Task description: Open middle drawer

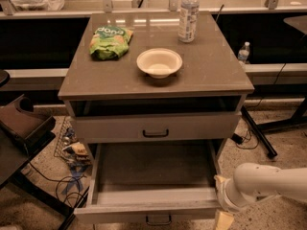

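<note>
- The gripper [223, 213] sits at the front right corner of the cabinet [76, 87], just beside the right end of the pulled-out drawer's front. It ends a white arm [273, 182] that comes in from the right of the view, and it is spread wide open.
- The middle drawer [153, 201] stands pulled well out from the cabinet's lower part. Its small black bar handle [158, 220] is at the centre of its front. Inside, only the plain grey floor and walls show.
- Above it in the cabinet, another grey drawer [192, 127] is pushed in, with a black handle [156, 133] at its centre. A dark slot [153, 106] runs between that drawer and the cabinet top.
- On the floor by the cabinet's left side lie cables and small clutter [72, 150] (too jumbled to name piece by piece).
- On the cabinet top, near the middle, stands a cream bowl [159, 63]. Only its pale inside shows.
- A green snack bag [110, 42] lies toward the cabinet top's back left, well apart from the bowl.
- A capped clear water bottle [188, 14] stands upright at the cabinet top's back right.
</note>
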Controlling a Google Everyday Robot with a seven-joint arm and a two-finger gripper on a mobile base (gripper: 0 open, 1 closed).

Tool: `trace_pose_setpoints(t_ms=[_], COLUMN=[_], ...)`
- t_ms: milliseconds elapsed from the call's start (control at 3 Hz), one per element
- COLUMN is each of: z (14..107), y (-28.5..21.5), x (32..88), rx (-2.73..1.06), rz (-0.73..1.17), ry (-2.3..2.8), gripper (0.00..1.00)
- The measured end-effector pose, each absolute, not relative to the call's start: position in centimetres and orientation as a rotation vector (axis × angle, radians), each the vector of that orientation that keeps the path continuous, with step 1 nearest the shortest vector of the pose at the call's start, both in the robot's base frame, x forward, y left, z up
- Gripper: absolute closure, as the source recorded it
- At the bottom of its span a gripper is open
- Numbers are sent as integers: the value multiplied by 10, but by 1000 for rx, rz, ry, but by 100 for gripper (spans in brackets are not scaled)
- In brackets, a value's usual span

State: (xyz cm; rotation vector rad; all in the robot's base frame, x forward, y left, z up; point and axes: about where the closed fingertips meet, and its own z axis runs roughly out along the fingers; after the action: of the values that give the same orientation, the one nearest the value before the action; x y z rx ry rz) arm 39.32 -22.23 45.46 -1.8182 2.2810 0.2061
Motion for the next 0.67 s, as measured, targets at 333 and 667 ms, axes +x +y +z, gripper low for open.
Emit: trace_pose_setpoints(t_ms=[333,667], z=[493,531], y=[-221,-206], x=[395,418], rx=[-1908,-1954], rz=[7,-122], ry=[2244,2170], gripper=[17,40])
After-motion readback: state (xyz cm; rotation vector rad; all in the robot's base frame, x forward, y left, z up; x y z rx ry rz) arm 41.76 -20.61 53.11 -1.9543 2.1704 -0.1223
